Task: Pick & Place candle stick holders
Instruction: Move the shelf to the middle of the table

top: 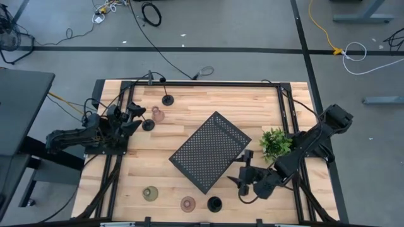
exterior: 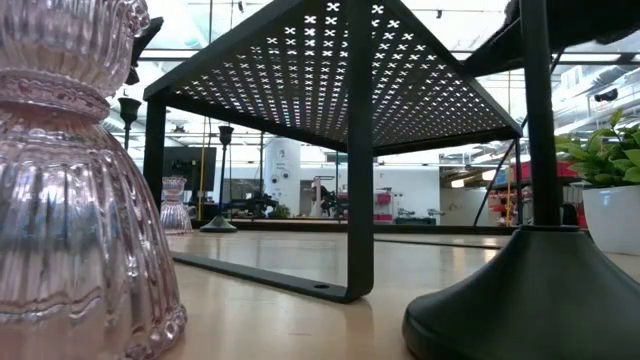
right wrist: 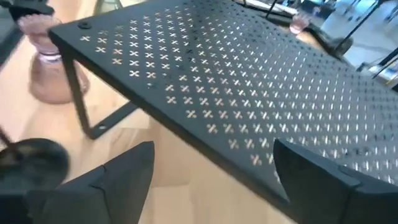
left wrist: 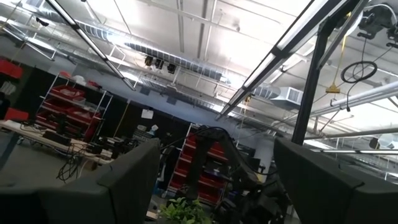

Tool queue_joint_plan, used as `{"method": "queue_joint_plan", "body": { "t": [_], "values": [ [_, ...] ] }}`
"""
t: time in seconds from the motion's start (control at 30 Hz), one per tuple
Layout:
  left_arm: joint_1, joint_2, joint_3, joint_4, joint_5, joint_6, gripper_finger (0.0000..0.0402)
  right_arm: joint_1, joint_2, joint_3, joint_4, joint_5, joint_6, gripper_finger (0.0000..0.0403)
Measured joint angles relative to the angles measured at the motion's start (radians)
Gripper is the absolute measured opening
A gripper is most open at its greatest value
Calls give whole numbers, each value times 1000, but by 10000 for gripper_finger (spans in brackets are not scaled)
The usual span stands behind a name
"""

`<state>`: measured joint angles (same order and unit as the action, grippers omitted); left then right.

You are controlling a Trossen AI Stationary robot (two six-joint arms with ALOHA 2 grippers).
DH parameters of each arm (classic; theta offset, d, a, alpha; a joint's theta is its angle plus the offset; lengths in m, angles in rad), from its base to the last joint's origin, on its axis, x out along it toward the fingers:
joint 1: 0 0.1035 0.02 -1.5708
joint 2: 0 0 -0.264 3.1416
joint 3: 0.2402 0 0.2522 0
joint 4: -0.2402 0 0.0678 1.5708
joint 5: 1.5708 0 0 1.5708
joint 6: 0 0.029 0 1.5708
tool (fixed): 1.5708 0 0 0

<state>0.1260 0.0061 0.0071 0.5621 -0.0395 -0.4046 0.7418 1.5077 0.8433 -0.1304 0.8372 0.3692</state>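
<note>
Beside the tray [top: 208, 151], both end effectors – left [top: 137, 118], right [top: 243, 171] – gape, released; their fingertips blur.

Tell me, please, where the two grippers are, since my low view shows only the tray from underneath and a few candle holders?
Observer: The right gripper hovers open beside the tray's right corner, near the plant.
Operator: And the left one?
Observer: The left gripper is open at the far left, next to the left black holder.
Operator: How many holders are out?
Observer: Six, none on the tray: also the back black holder, back pink holder, olive holder, front pink holder and front black holder.
</note>
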Motion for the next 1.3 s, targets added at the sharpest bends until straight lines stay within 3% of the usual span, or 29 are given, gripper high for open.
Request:
{"method": "queue_joint_plan", "body": {
  "t": [0.17, 0.43, 0.67, 1.1, 1.3],
  "values": [
    [0, 0, 0, 0, 0, 0, 314, 42, -60, 0, -100, -17, 159, 300],
    [0, 0, 0, -30, 0, 0, 314, 57, -71, 0, -324, -195, 512, 260],
    [0, 0, 0, -43, 0, 0, 314, 36, -71, 0, -410, -190, 614, 197],
    [0, 0, 0, -45, 0, 0, 314, -77, -70, 0, -623, -215, 760, 12],
    [0, 0, 0, -63, 0, 0, 314, -123, -70, -1, -733, -192, 813, 6]
  ]
}}
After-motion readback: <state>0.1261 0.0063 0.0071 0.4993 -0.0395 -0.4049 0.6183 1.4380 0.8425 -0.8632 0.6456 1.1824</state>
